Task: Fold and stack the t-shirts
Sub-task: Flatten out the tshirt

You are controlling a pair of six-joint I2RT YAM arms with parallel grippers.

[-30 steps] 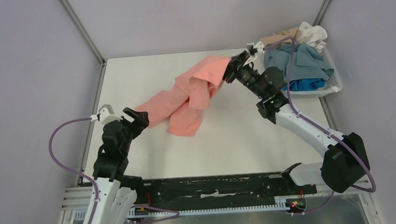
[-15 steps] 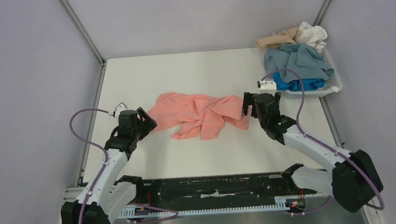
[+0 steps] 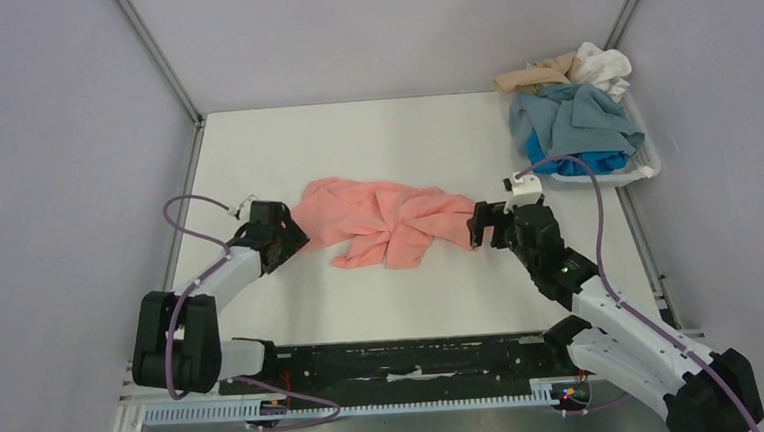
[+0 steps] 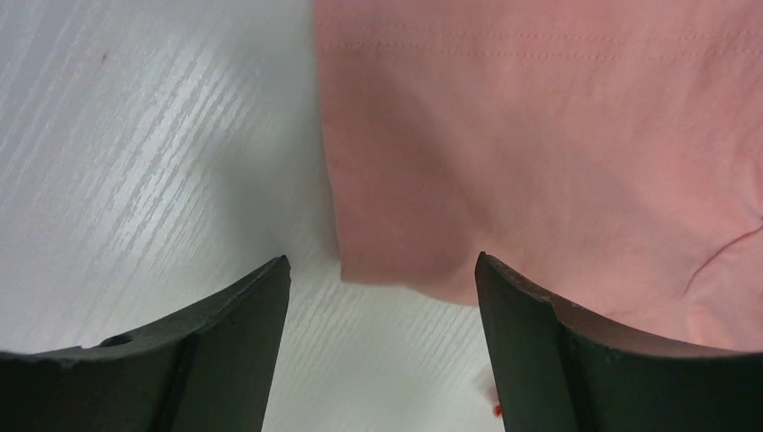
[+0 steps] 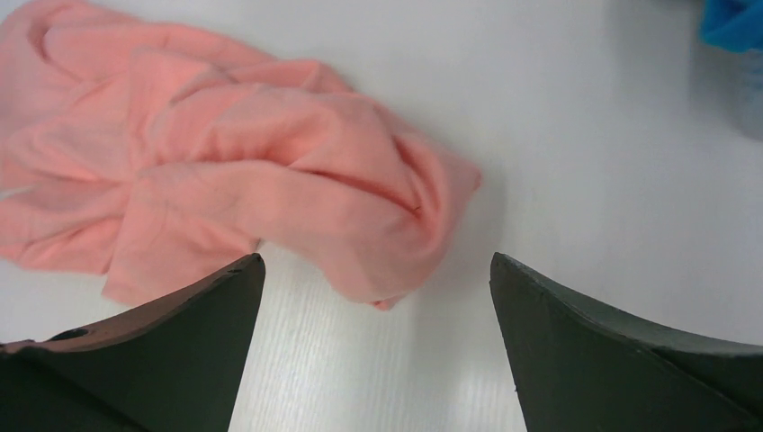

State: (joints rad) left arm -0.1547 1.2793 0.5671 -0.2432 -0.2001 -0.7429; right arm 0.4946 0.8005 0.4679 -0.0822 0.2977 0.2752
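A salmon-pink t-shirt (image 3: 383, 221) lies crumpled and twisted across the middle of the white table. Just off its left corner sits my left gripper (image 3: 284, 237), open. The left wrist view shows the hemmed corner of the shirt (image 4: 540, 135) lying just ahead of the open left gripper (image 4: 382, 261), with nothing held. At the shirt's right end is my right gripper (image 3: 484, 225), also open. In the right wrist view a bunched fold of the pink shirt (image 5: 270, 180) lies just in front of the wide-open right gripper (image 5: 376, 258), which touches nothing.
A white plastic basket (image 3: 645, 165) at the back right holds a grey-blue shirt (image 3: 577, 119), a bright blue one (image 3: 580, 164), a beige one (image 3: 535, 73) and a white one (image 3: 604, 65). Metal frame rails run along the table's left and right edges.
The right gripper, shut on the pink shirt and holding it up at the back, opened and came down toward the front. The shirt dropped flat. The left arm lowered to the shirt's left corner.
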